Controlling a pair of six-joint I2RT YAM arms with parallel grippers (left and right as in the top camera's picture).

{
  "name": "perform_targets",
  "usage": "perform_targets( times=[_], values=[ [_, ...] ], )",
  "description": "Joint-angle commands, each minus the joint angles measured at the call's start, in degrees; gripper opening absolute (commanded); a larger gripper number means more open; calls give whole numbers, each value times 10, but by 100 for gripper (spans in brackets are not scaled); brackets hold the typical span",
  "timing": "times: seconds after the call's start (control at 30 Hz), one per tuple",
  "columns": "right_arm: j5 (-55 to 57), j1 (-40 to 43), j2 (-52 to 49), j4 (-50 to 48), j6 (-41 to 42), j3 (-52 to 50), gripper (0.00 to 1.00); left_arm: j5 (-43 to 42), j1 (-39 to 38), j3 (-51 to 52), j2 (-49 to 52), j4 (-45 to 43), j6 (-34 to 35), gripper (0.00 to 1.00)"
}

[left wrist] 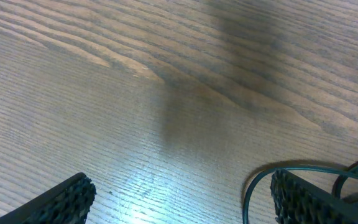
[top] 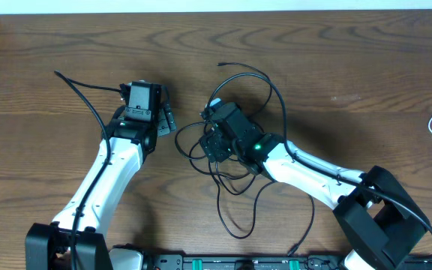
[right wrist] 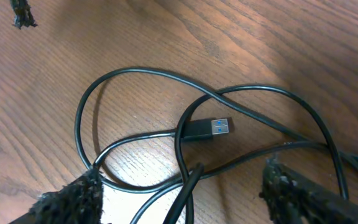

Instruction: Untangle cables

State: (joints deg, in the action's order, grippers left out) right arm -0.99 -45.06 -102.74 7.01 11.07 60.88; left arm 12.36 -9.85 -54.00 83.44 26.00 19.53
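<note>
Just ahead of my right pincer (right wrist: 179, 186), spread and empty, the black cables (right wrist: 135, 70) loop around the USB plug (right wrist: 207, 129), its long axis crosswise to my fingers, while my left pincer (left wrist: 185, 199), also spread, sits farther from that plug.

The table (top: 336, 67) is lit evenly and rather dimly from above, and only soft, faint shadows are cast beside the arms. In the left wrist view, pale glare is seen on the wood near the bottom edge, a broad blurred shadow is thrown across the upper middle, and the left fingers (left wrist: 61, 202) are rendered out of focus. In the right wrist view the cables (right wrist: 194, 130) are shown fairly sharply, while glare is spread at lower left and the right fingers (right wrist: 67, 199) are blurred.
</note>
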Motion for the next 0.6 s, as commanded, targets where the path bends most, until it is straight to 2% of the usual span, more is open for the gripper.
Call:
perform_targets(
  times=[0.0, 0.1, 0.37, 0.57],
  values=[
    [7, 8, 18, 0, 0, -1, 74, 7, 2, -6, -9, 3, 5, 91],
    [6, 8, 30, 5, 0, -1, 73, 7, 2, -6, -9, 3, 5, 91],
    [6, 8, 89, 72, 3, -1, 81, 7, 2, -6, -9, 3, 5, 91],
    [4, 8, 143, 150, 56, -1, 85, 7, 2, -6, -9, 3, 5, 91]
  ],
)
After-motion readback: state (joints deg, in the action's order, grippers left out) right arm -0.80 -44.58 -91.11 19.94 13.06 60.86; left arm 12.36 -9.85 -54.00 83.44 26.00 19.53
